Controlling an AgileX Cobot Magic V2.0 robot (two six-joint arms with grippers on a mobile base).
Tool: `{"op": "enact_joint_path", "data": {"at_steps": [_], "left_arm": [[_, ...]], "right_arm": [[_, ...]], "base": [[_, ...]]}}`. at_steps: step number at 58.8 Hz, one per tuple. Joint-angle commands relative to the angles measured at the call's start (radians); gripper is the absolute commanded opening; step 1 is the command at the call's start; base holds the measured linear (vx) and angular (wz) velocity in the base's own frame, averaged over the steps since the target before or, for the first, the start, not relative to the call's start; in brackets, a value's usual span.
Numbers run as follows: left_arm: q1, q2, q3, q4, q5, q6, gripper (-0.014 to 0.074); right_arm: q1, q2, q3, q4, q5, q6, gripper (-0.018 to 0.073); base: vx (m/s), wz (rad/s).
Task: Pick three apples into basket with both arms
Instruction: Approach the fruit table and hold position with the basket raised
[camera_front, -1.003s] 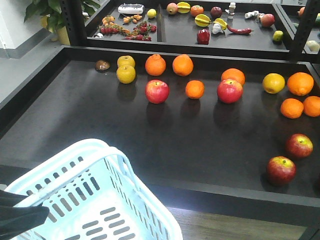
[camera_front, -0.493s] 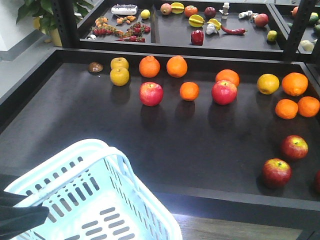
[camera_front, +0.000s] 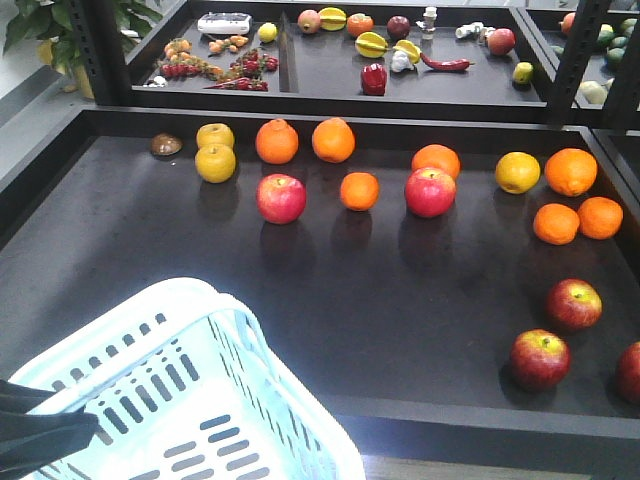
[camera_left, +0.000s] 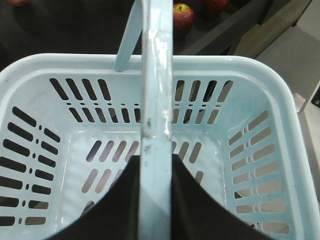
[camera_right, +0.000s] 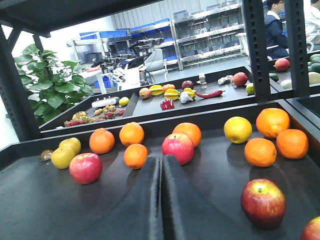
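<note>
Blue-white basket (camera_left: 210, 62), handle (camera_left: 156, 125) in left fingers (camera_left: 200, 210), right fingers (camera_right: 145, 200) together, apples (camera_front: 541, 359) beyond

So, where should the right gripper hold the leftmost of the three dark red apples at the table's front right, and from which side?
Probably across its widest middle, from above. The dark red apple sits upright, stem dimple up, and the next apple stands apart, leaving room on both sides. The right gripper is shut, so it must open first.
</note>
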Motion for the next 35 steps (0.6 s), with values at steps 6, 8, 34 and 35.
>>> {"op": "enact_joint_path", "data": {"at_steps": [6, 8, 34, 35], "left_arm": [[-0.004, -0.005, -0.027, -0.057, -0.075, -0.005, -0.0006], [-0.004, -0.005, -0.027, -0.057, -0.075, -0.005, -0.0006], [-0.004, -0.005, -0.027, -0.057, -0.075, -0.005, -0.0006], [-0.004, -0.005, -0.027, -0.057, -0.075, -0.005, -0.0006]], "right_arm": [[-0.006, -0.012, 0.011, -0.006, -0.072, -0.007, -0.0006], [-0.006, -0.012, 0.011, -0.006, -0.072, -0.007, -0.0006], [-0.006, -0.012, 0.011, -0.006, -0.072, -0.007, -0.0006], [-0.006, -0.012, 0.011, -0.006, -0.072, -0.007, -0.0006]], "base": [[0.09, -0.06], [0.09, -0.05], [0.1, -0.03], [0.1, -0.04]]}}
